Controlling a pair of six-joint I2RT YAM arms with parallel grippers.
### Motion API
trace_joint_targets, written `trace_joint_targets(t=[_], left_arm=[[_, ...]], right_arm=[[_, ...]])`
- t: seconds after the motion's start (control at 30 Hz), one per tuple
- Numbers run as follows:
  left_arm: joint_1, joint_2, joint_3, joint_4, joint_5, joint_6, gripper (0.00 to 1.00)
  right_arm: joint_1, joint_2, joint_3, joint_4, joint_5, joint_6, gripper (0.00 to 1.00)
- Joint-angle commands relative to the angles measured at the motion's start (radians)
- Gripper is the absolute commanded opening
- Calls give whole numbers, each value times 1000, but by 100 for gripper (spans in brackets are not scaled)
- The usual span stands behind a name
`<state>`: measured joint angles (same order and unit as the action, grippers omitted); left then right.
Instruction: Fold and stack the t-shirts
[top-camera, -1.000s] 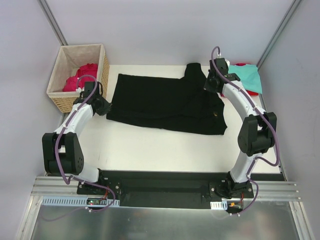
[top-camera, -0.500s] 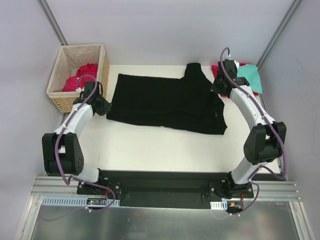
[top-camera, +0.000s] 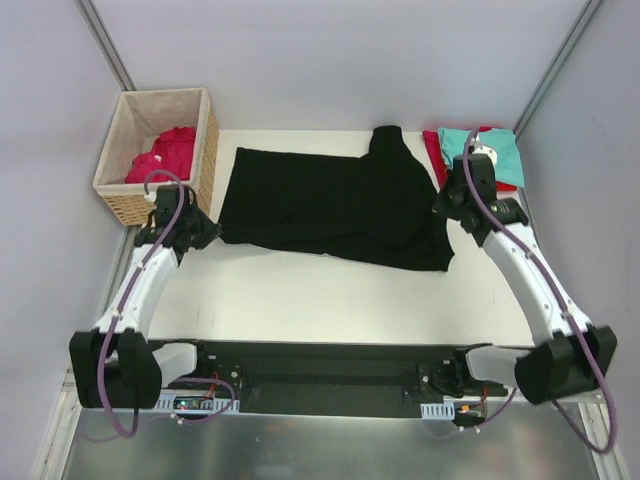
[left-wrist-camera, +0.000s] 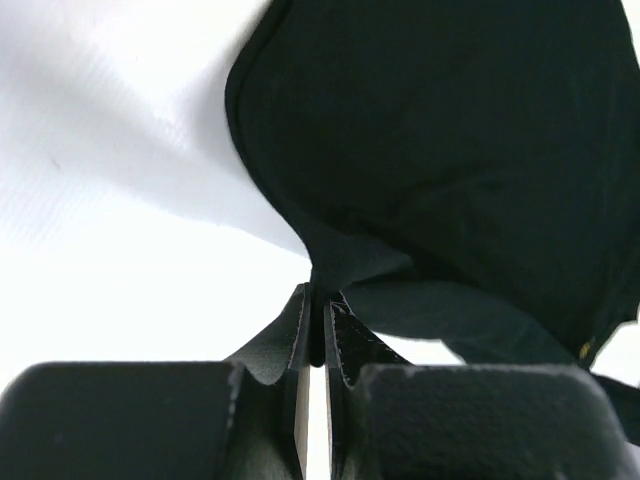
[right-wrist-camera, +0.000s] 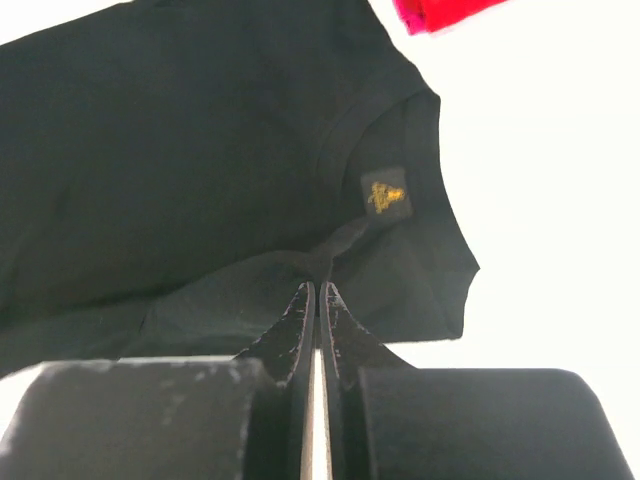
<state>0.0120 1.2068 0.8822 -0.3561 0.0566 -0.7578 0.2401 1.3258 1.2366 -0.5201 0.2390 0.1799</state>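
A large black t-shirt (top-camera: 330, 200) lies spread across the white table (top-camera: 320, 290). My left gripper (top-camera: 207, 232) is shut on its left corner; in the left wrist view the fingertips (left-wrist-camera: 300, 320) pinch a peak of black cloth (left-wrist-camera: 450, 120). My right gripper (top-camera: 445, 205) is shut on the shirt's right side. The right wrist view shows its jaws closed on a fold of the black shirt (right-wrist-camera: 180, 150) just below the collar's small yellow label (right-wrist-camera: 385, 192). A teal t-shirt (top-camera: 495, 150) lies on a red one (top-camera: 432, 148) at the back right.
A wicker basket (top-camera: 120, 207) with beige lining stands at the back left, holding a crimson-pink shirt (top-camera: 165, 150). Grey walls close in on both sides. The red shirt's edge (right-wrist-camera: 440, 12) shows at the top of the right wrist view.
Both arms have drawn toward the near edge. The right gripper came from the back right corner down along the shirt's right side. The shirt's side edges shifted with them.
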Motion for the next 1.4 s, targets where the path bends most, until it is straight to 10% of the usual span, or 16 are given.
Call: trace_joint_targets(t=[0.0,0.23,0.7,1.37], left_arm=[[-10,-177,-90,-6,63,34,0],[-10,-531,-206,-113,155,75,0],[-9,-745,-289,-300,195,61,0],[-9,-639,-261,-327,9,-9,0]], right_arm=[[77,-239,-81,-44,49,0,1],[163,-557,-204,-236,13,15,1],[248,-912,-244,-575,98,84,1],[248,-482,-115,-169,5,-40,1]])
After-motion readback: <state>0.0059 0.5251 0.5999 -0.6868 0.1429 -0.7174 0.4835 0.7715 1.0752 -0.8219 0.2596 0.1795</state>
